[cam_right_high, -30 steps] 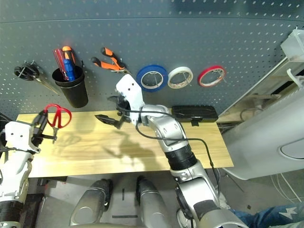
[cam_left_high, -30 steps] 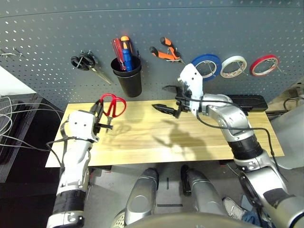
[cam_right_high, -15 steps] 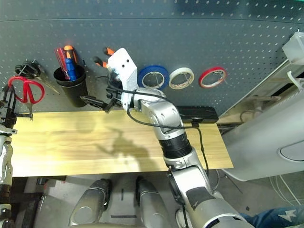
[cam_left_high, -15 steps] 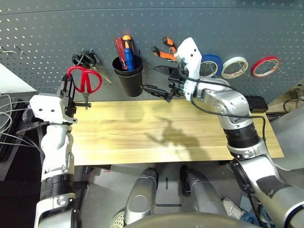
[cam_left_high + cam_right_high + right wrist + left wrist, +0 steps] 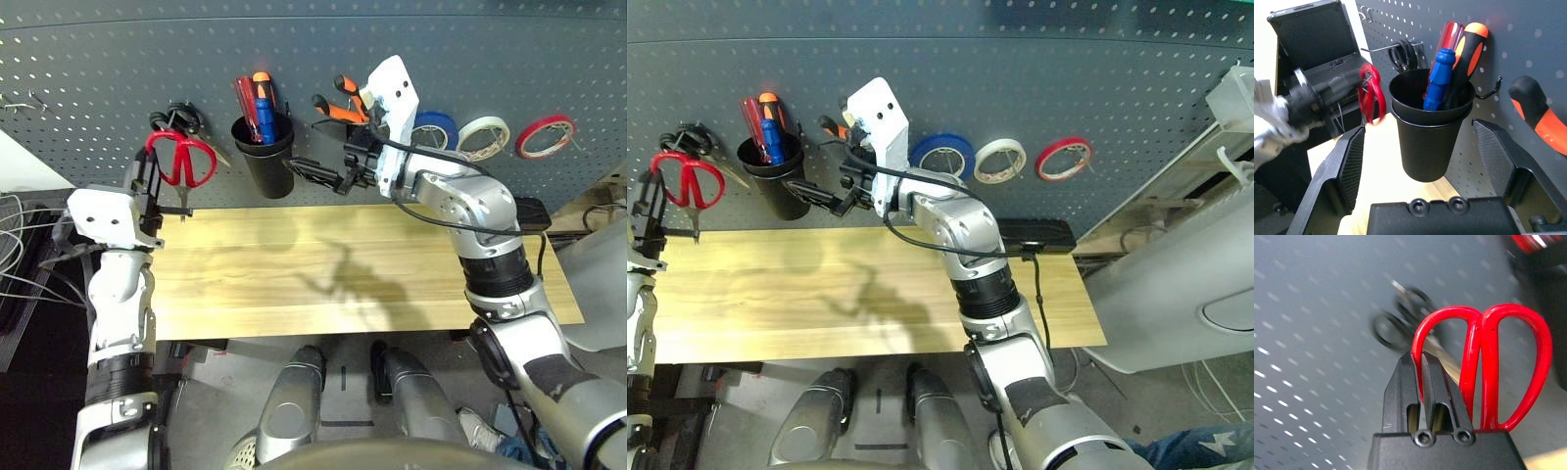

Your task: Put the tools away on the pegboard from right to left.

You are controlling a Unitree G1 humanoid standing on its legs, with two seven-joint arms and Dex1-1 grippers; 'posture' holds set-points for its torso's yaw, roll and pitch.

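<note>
Compared with a second earlier, the left gripper (image 5: pixel 149 192), clamped on the red-handled scissors (image 5: pixel 182 162), had risen from the table (image 5: pixel 343 284) to the pegboard (image 5: pixel 88 88) at upper left, beside the black-handled scissors (image 5: pixel 176 119). The right gripper (image 5: pixel 323 176), fingers wide apart and empty, had lifted to the black cup (image 5: pixel 263 157).

I count three tape rolls: one blue (image 5: pixel 428 128) just behind my right gripper (image 5: pixel 315 173), one white (image 5: pixel 482 137) and one red (image 5: pixel 545 134) farther out past it. Two pairs of scissors: a red pair (image 5: pixel 179 163) pinched in my left gripper (image 5: pixel 147 196), and a black pair (image 5: pixel 174 118) just beyond its tips. One pair of pliers (image 5: pixel 343 105) above my right gripper. One cup (image 5: pixel 263 157) just ahead of my right gripper, holding three handles: one red (image 5: pixel 1450 36), one blue (image 5: pixel 1440 73), one orange-and-black (image 5: pixel 1469 45). Two grippers in all.
</note>
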